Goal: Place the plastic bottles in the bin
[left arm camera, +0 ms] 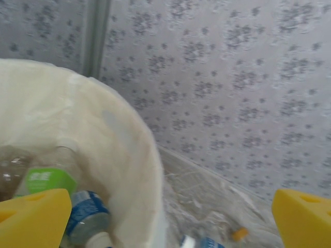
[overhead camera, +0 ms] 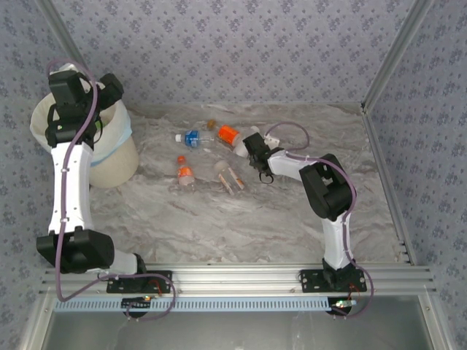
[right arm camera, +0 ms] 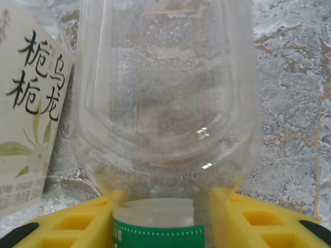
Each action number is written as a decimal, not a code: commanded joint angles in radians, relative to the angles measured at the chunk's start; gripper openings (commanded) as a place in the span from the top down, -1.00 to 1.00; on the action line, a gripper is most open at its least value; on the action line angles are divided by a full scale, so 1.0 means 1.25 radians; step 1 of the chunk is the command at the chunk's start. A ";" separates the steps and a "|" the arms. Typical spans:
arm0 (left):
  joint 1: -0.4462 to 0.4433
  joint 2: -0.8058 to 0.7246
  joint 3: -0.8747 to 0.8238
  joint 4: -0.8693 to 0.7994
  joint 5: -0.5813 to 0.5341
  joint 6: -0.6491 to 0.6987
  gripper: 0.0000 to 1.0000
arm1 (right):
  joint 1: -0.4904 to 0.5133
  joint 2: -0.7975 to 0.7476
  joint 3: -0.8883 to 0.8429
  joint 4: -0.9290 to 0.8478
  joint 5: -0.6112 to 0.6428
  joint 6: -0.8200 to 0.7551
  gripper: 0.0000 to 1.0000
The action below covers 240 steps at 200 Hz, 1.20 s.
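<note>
My right gripper [right arm camera: 165,201] is clenched on a clear bottle [right arm camera: 165,103], a yellow finger [right arm camera: 88,222] pressed to each side just above its green label. Its long axis runs straight out ahead of me, along my own line of reach, so it should lift without swinging. Just beside it on one side lies a white-labelled bottle [right arm camera: 26,103] with black characters, close enough that I judge it may get nudged as I rise. Further out on the desk [overhead camera: 241,219] several more bottles are scattered, among them a blue-labelled one [overhead camera: 191,137] and an orange-capped one [overhead camera: 184,173]. The bin [overhead camera: 117,164] stands well apart from this gripper, at the far left of the desk, so the carry is a long sweep leftward. My left gripper [left arm camera: 170,217] hangs over the bin's rim, fingers spread wide and empty, with a green-labelled bottle [left arm camera: 44,181] and others already inside. That arm is far nearer the bin; this one is nearer the bottles.
</note>
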 commanded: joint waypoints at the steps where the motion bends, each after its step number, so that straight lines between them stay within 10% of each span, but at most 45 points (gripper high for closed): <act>1: -0.013 -0.028 -0.016 0.033 0.135 -0.052 -0.99 | -0.001 -0.057 -0.040 0.032 -0.012 -0.045 0.12; 130: -0.325 0.006 -0.122 0.155 0.361 -0.043 -0.99 | 0.010 -0.510 -0.497 0.439 -0.201 -0.236 0.29; 240: -0.533 0.128 -0.230 0.293 0.392 -0.197 -0.99 | 0.049 -0.632 -0.518 0.468 -0.460 -0.305 0.23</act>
